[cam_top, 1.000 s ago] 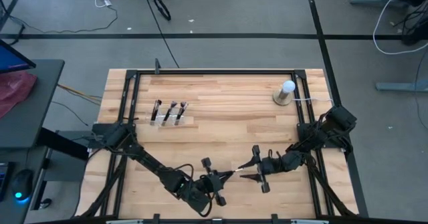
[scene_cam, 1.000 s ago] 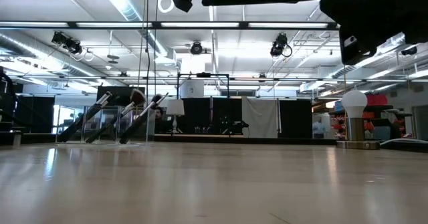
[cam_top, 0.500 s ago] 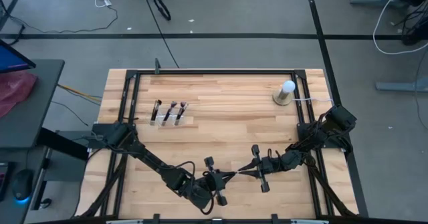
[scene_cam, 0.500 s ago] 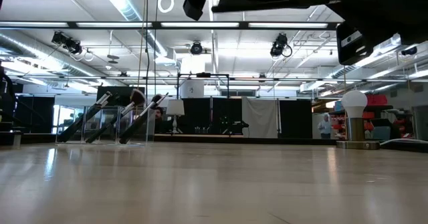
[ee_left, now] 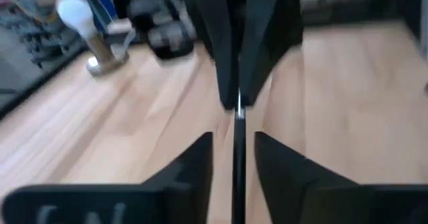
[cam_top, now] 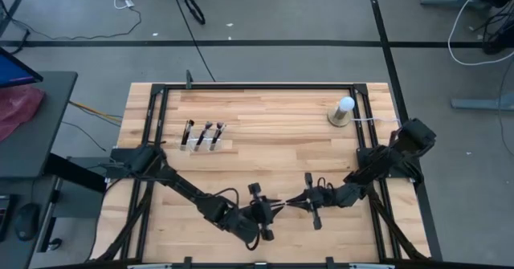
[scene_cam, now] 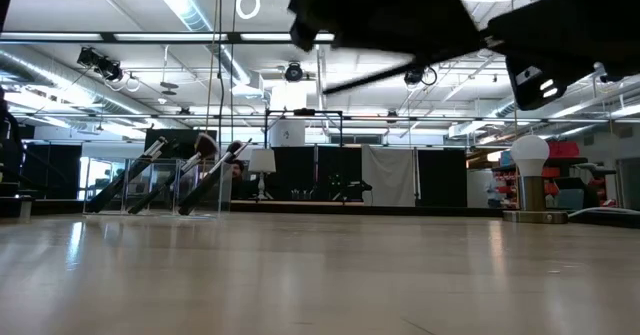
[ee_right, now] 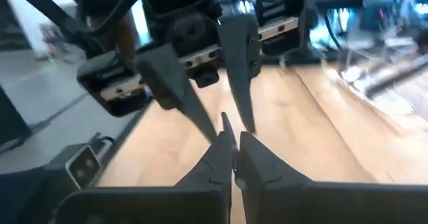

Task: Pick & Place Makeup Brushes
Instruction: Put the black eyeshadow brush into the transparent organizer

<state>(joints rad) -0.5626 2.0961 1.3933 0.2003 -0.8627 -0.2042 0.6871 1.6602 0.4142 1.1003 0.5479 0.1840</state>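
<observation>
One thin dark makeup brush (cam_top: 285,205) hangs in the air over the table's near middle, between my two grippers; the low view shows it as a slanting stick (scene_cam: 372,75). My right gripper (cam_top: 299,204) comes in from the right and is shut on it. My left gripper (ee_left: 234,140) faces it from the left and is open. Its fingers stand on either side of the brush handle (ee_left: 237,154) with a gap on each side. Three more brushes lean in a clear stand (cam_top: 202,135) at the far left. My right gripper pinches the brush's end (ee_left: 238,109) between its two fingertips (ee_right: 224,144). The fingers come nearly level from the table's right side and lie roughly along the stick. The brush is lifted clear of the table, close to level, and its other end reaches between my left gripper's open fingers.
A white ball on a round base (cam_top: 343,112) stands at the far right, with its cord running off the right edge. A black frame (cam_top: 257,86) borders the wooden table. Bare wood lies across the middle (cam_top: 273,148).
My right gripper, whose fingers were spread a second ago, has tipped up toward level and shut on the brush's end. My left gripper has stayed about where it was, and its fingers have parted off the brush. The brush stays in the air between them.
</observation>
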